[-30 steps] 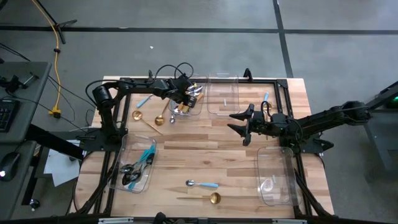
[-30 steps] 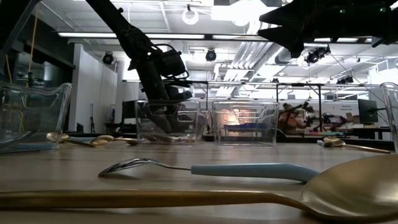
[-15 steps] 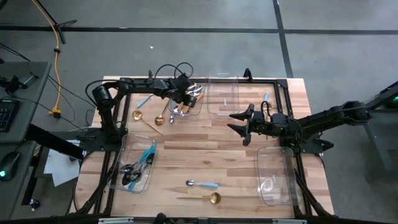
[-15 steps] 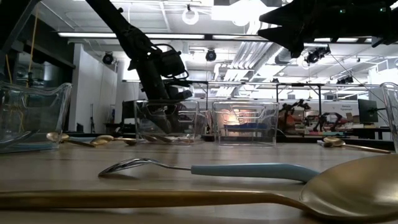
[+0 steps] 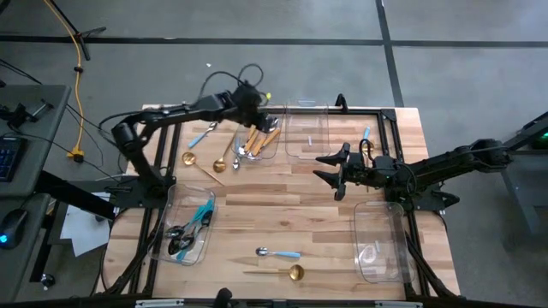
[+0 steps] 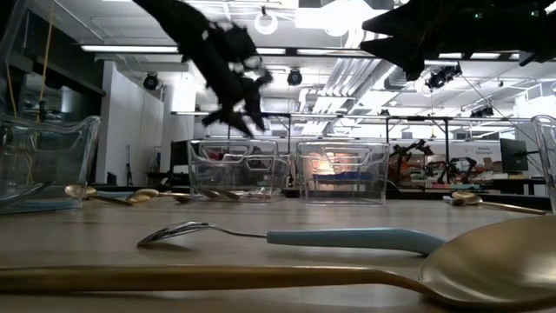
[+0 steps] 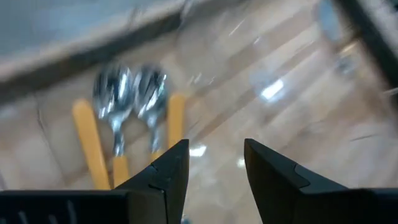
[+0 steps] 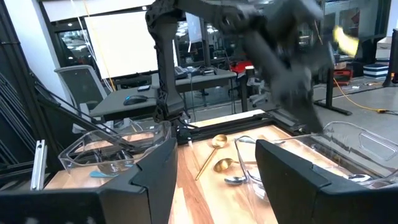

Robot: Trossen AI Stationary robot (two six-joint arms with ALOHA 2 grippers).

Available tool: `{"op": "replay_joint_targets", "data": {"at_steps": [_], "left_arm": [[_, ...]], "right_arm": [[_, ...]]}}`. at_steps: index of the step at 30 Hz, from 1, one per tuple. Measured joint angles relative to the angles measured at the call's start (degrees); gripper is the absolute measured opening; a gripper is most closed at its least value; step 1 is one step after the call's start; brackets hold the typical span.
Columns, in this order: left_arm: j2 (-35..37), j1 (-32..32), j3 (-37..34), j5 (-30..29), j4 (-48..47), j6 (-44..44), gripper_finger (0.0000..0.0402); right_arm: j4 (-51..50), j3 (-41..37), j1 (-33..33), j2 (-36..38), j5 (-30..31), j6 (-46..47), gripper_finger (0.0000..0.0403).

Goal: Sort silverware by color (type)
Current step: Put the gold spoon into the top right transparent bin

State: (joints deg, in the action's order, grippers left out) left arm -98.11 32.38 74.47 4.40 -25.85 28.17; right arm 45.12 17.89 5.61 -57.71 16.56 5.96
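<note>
Left gripper (image 5: 254,101) of mine hangs above far-left bin (image 5: 257,137), fingers apart w/ nothing between. Orange-handled spoons (image 7: 127,115) lie in that bin. Right gripper (image 5: 330,167) waits mid-table, half open, empty. Gold spoons (image 5: 205,162) lie beside bin; near edge: blue-handled spoon (image 5: 278,253) & gold spoon (image 5: 287,272). Blue pcs (image 5: 190,227) in left bin.

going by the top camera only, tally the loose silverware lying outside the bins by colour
all-gold spoons: 4
light-blue-handled pieces: 3
total: 7 loose on the table, counting only what shows from above
</note>
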Motion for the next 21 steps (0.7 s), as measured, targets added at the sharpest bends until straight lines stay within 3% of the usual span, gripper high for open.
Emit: {"op": "replay_joint_targets", "data": {"at_steps": [7, 13, 21], "left_arm": [[14.3, -1.2, 1.0, -0.6, -0.1, -4.1, 0.0143], [26.3, -6.2, 1.0, -5.7, 0.0, -8.1, 0.0143], [33.7, -15.3, -0.5, -13.9, 0.3, -11.4, 0.0143]], "right_arm": [[0.0, 0.0, 0.0, 0.0, 0.0, 0.0, 0.0201], [0.0, 0.0, 0.0, 0.0, 0.0, -0.9, 0.0201], [-0.1, 0.0, 0.0, 0.0, 0.0, -0.9, 0.0201]]}}
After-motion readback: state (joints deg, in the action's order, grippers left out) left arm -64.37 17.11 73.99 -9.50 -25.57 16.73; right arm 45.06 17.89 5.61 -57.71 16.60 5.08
